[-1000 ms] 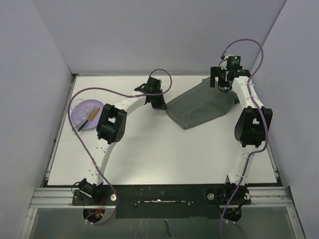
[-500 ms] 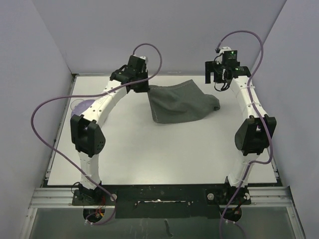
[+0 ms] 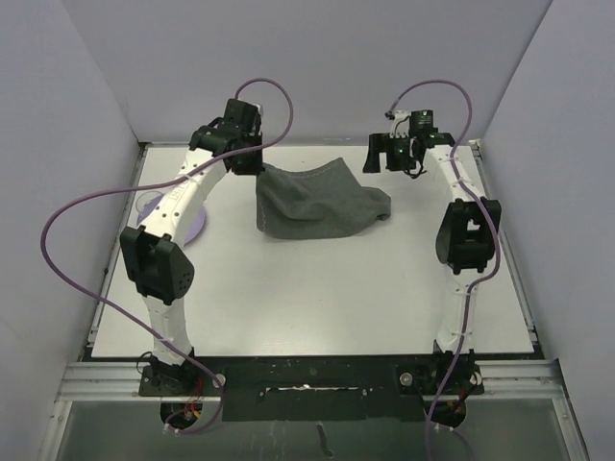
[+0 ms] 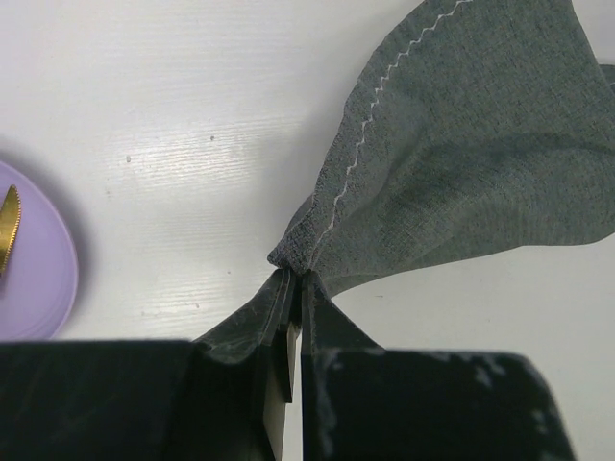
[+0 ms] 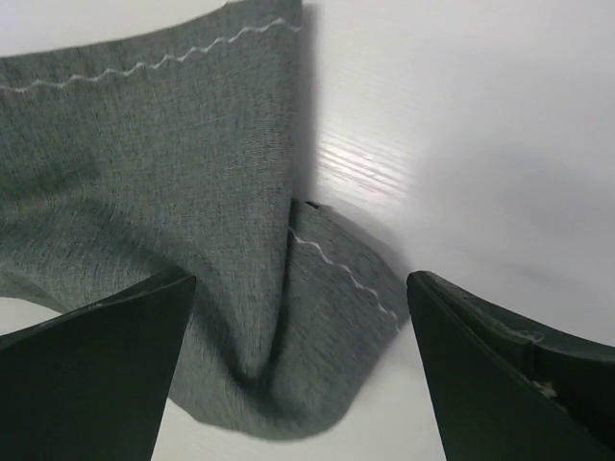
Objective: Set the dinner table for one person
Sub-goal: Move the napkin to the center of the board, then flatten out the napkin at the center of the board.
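I judge placemat [image 3: 317, 202] spreading in hand: left end effector [image 4: 293, 331] pinches its corner; right end effector [image 5: 298, 279], fully open and empty, should grip opposite.

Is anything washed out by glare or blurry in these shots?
Left wrist view: a bright sheen on the table; stitching on the placemat is sharp. Right wrist view: similar sheen beside the placemat, soft shadow farther right. Top view: even light, no glare.

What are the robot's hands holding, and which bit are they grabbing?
The left gripper pinches the dark grey stitched cloth placemat by a bunched-up bit of its edge. The right gripper hangs open above it, holding nothing.
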`<state>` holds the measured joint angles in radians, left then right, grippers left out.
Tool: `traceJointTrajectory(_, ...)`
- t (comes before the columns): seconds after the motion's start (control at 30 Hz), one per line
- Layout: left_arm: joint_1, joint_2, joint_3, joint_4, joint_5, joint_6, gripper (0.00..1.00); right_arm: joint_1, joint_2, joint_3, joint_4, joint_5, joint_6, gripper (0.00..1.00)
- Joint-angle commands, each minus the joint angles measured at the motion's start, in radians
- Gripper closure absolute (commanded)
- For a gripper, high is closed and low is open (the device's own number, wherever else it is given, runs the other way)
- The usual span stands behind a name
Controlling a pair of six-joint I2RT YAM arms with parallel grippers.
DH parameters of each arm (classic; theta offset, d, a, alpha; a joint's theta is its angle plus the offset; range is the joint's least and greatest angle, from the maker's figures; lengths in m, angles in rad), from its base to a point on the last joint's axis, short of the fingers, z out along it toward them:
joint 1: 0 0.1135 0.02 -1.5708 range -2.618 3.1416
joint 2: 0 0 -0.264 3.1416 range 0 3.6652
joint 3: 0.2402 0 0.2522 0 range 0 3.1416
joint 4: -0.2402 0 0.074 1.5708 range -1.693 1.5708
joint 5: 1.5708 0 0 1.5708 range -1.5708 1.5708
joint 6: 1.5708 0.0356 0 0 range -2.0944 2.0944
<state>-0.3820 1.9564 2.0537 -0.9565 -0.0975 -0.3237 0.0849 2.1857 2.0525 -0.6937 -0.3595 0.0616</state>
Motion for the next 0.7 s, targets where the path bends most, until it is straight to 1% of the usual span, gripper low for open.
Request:
traceJointTrajectory(0.0,0.012,0.002,0.022,0.0,-0.027,0.031,1.0,-0.001,0.127,0.115,0.061,-0.296,0.018,0.02)
traceJointTrajectory(0.07,0.015,0.018,0.028,0.002,-0.025,0.033,1.0,-0.005,0.196,0.18,0.072,-0.354,0.035,0.05)
traceJointTrajectory(0.13,0.018,0.038,0.035,0.0,-0.022,0.036,1.0,-0.007,0.247,0.208,0.095,-0.391,0.053,0.09)
traceJointTrajectory(0.3,0.024,0.07,0.034,-0.001,-0.028,0.037,1.0,-0.004,0.284,0.168,0.222,-0.451,0.108,0.09)
traceJointTrajectory(0.33,0.025,0.073,0.034,0.002,-0.026,0.038,1.0,-0.005,0.295,0.166,0.241,-0.46,0.122,0.1)
traceJointTrajectory(0.37,0.025,0.077,0.031,0.003,-0.027,0.038,1.0,-0.005,0.31,0.169,0.258,-0.47,0.137,0.13)
traceJointTrajectory(0.43,0.026,0.086,0.027,0.005,-0.028,0.04,1.0,-0.004,0.337,0.182,0.275,-0.483,0.162,0.24)
traceJointTrajectory(0.47,0.026,0.092,0.028,0.003,-0.029,0.04,1.0,-0.002,0.346,0.186,0.28,-0.485,0.172,0.38)
traceJointTrajectory(0.57,0.027,0.104,0.029,-0.001,-0.033,0.04,1.0,0.011,0.35,0.186,0.266,-0.454,0.172,0.96)
traceJointTrajectory(0.6,0.027,0.105,0.032,-0.004,-0.033,0.04,1.0,0.015,0.348,0.187,0.256,-0.442,0.168,1.0)
traceJointTrajectory(0.63,0.028,0.104,0.032,-0.006,-0.034,0.04,1.0,0.015,0.35,0.194,0.242,-0.437,0.166,0.97)
traceJointTrajectory(0.67,0.027,0.102,0.031,-0.007,-0.035,0.04,1.0,0.014,0.35,0.2,0.228,-0.433,0.165,0.91)
